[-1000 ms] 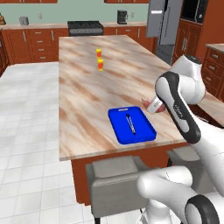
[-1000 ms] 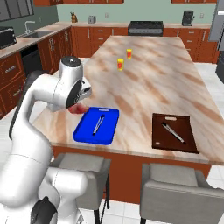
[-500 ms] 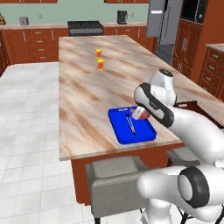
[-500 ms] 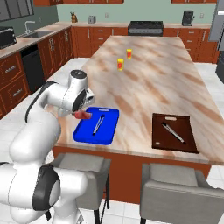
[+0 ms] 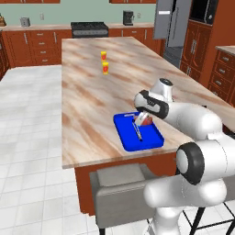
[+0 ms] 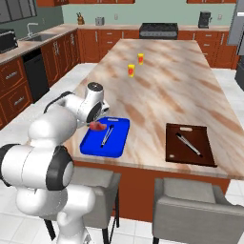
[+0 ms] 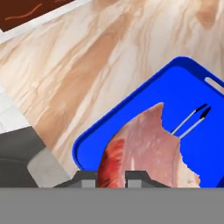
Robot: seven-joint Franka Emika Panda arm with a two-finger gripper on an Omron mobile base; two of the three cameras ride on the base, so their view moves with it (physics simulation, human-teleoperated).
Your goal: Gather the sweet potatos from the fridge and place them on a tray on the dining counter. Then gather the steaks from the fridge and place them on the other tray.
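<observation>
The hand (image 7: 111,176) is pinched on a steak (image 7: 146,148), a flat pink marbled slab held over the near corner of the blue tray (image 5: 126,133) on the table (image 5: 87,96); its long axis runs away from the fingers in the hand view, and its held end is hidden between them. The blue tray carries a thin grey utensil (image 6: 106,136) lying lengthwise, and the dark brown tray (image 6: 174,152) well apart on the same table holds another utensil (image 6: 188,144). Two small yellow-and-red things (image 5: 104,62) farther up the table are too small to make out
</observation>
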